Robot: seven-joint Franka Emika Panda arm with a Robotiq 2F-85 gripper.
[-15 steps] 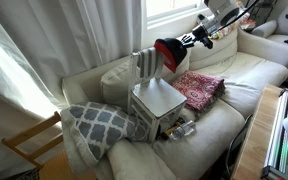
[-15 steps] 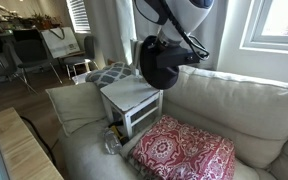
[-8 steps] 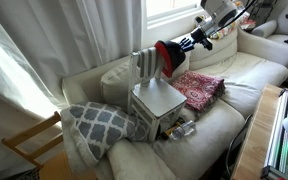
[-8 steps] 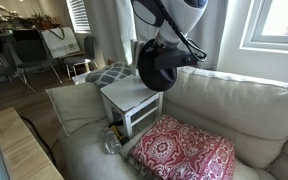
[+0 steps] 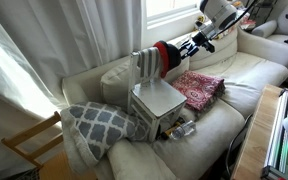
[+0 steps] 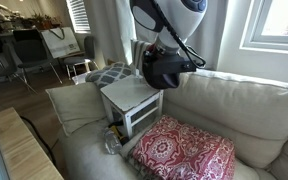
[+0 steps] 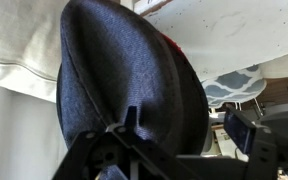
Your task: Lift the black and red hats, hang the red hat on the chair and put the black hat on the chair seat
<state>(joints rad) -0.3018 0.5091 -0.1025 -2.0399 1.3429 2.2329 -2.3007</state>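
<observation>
Two hats, the red hat and the black hat (image 6: 161, 69), hang on the chair (image 5: 156, 98) back. The gripper (image 5: 184, 46) is spread and empty. Retreat straight from the chair without snagging the fabric.

— Where's the chair (image 5: 156, 98)?
— Upright on the sofa (image 5: 246, 68): small, white-grey, with a square flat seat and a slatted back.
— And the red hat (image 5: 162, 52)?
— At the top corner of the chair's back, against the slats. Only a red strip shows.
— The black hat (image 6: 162, 70)?
— Round and soft, standing on edge, pressed against the red hat on the side away from the slats, above the seat.
</observation>
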